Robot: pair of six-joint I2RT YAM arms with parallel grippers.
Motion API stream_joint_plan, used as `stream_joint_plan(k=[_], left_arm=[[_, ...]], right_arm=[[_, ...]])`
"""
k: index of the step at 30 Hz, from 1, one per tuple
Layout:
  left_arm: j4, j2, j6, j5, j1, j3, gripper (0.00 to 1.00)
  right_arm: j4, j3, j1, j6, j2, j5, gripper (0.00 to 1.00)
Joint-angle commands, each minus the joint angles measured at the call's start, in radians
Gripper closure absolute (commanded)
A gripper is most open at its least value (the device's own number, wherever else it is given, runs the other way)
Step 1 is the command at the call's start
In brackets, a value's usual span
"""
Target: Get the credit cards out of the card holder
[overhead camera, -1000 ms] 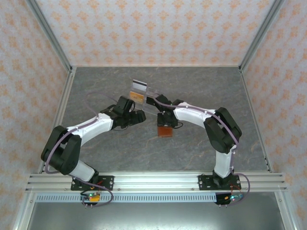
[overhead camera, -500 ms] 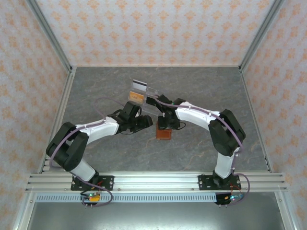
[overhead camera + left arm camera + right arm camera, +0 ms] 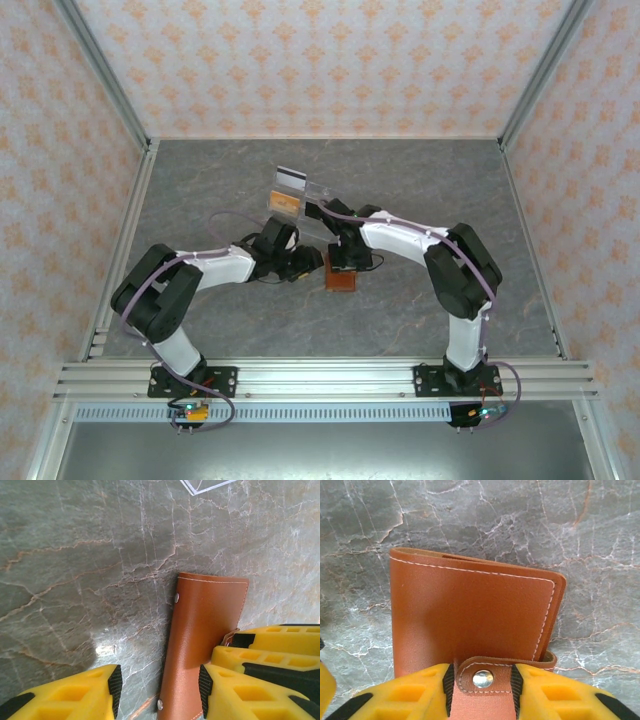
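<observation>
Card holder: a brown leather card holder (image 3: 341, 283) is seen near the middle of the table (image 3: 200, 180), between the two wrists and closed, with its stitched outer face towards the right wrist camera.
Strap: a leather strap (image 3: 483, 692) with a metal snap (image 3: 483, 679) is folded over the card holder's near edge in the right wrist view.
Right gripper: the right gripper (image 3: 483, 675) is set at that near edge. Its yellow fingers (image 3: 555, 692) are drawn in against both sides of the strap, so the card holder is held by the strap.
Left gripper: the left gripper (image 3: 159, 682) is placed at the card holder's left side. Its fingers (image 3: 65, 695) stand partly apart, with the lower end of the card holder (image 3: 205, 625) between them. Bare table is seen between the left-hand finger and the leather, and the other finger is at or over the leather. Nothing is clamped.
Lift: whether the card holder lies flat or is raised off the table cannot be told.
Clear acrylic tray: a clear acrylic tray (image 3: 318, 200) lies just beyond the grippers, towards the back wall.
Cards: an orange card (image 3: 285, 203) is seen at the tray's left part, and a grey card (image 3: 291, 178) with a dark stripe at its far end. Both are apart from the card holder.
Cards inside: nothing of the card holder's inside is shown.
</observation>
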Motion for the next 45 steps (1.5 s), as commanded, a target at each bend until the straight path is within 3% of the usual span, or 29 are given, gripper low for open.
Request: stream_joint_plan(k=[1, 22, 31, 38, 45], left_arm=[[0.069, 0.012, -0.024, 0.029, -0.015, -0.013, 0.53], [0.155, 0.113, -0.067, 0.064, -0.056, 0.031, 0.60], [0.150, 0.131, -0.060, 0.081, -0.064, 0.057, 0.61], [0.114, 0.114, -0.045, 0.046, -0.065, 0.062, 0.80], [0.069, 0.078, -0.013, -0.003, -0.065, 0.056, 1.00]], right_arm=[[0.006, -0.022, -0.016, -0.011, 0.024, 0.011, 0.68], [0.173, -0.142, -0.079, -0.003, -0.049, -0.116, 0.99], [0.210, -0.163, -0.092, -0.005, -0.070, -0.160, 1.00], [0.200, -0.163, -0.092, -0.002, -0.087, -0.123, 1.00], [0.145, -0.169, -0.093, 0.014, -0.124, 0.001, 1.00]])
